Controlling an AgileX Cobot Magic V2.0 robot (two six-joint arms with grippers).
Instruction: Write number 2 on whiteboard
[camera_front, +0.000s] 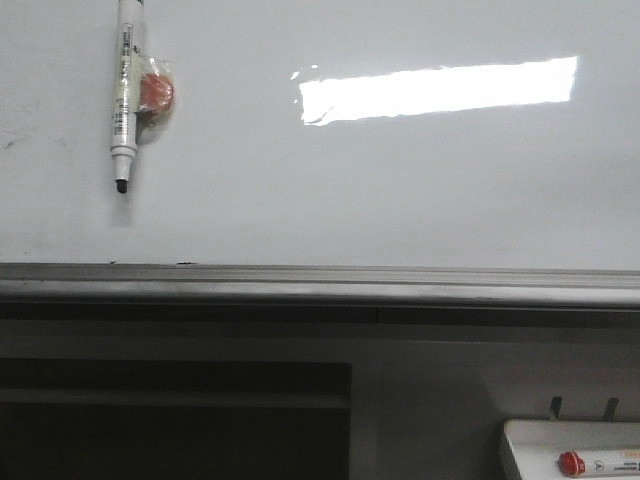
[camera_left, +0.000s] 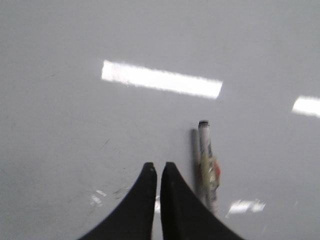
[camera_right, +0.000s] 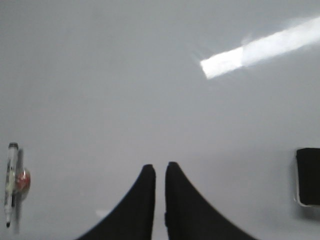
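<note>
While both our grippers, left gripper (camera_left: 158, 168) and right gripper (camera_right: 159, 169), sit nearly closed and empty, the whiteboard (camera_front: 400, 190) lies ahead, with a marker (camera_left: 207, 167) at the left gripper's 3 o'clock.

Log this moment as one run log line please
stage: not started | whiteboard: blank | marker: uncapped, on board | left gripper: shut, empty | right gripper: shut, empty

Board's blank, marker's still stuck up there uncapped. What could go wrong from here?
1. The marker hangs on the whiteboard tip down, next to a small red piece; a grasp could catch that piece or knock the marker off.
2. The left gripper has its jaws nearly closed beside the marker; they must open first.
3. The exposed tip could leave stray marks.
</note>
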